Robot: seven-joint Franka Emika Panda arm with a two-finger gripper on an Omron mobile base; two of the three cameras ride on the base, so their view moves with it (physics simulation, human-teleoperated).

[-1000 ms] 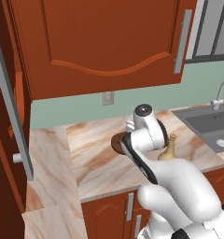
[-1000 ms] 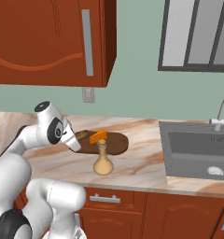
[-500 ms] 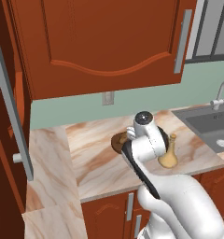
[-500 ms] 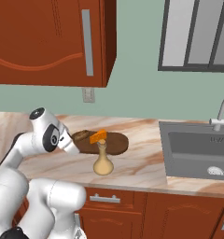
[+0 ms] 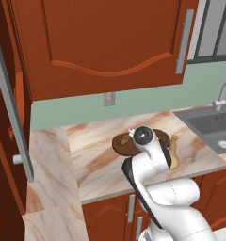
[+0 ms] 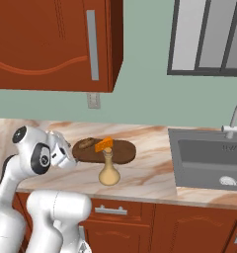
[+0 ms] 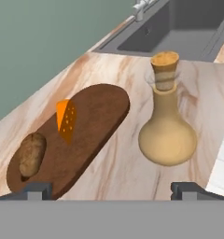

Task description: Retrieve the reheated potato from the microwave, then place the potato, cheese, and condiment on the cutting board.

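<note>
On the dark oval cutting board point(image 7: 93, 122) lie the tan potato point(image 7: 32, 154), at its near end, and the orange cheese wedge point(image 7: 66, 120), near its middle. The beige condiment bottle point(image 7: 167, 126) stands upright on the marble counter beside the board, not on it. My gripper point(image 7: 112, 190) is open, its tips wide apart with nothing between them, a short way back from the board's near end. From the right base view the gripper point(image 6: 67, 154) hovers left of the board point(image 6: 121, 151), with the potato point(image 6: 87, 144), cheese point(image 6: 104, 144) and bottle point(image 6: 108, 170) to its right. The microwave is out of view.
A steel sink point(image 6: 209, 159) with a tap is set into the counter to the right of the board. Wooden wall cabinets point(image 5: 100, 42) hang above. My own arm point(image 5: 150, 160) covers part of the board point(image 5: 120, 146) in the left base view; the bottle point(image 5: 173, 153) stands beside it.
My hand has drawn back a little to the left, away from the board, and the elbow has sunk lower. Potato, cheese and bottle have not moved.
</note>
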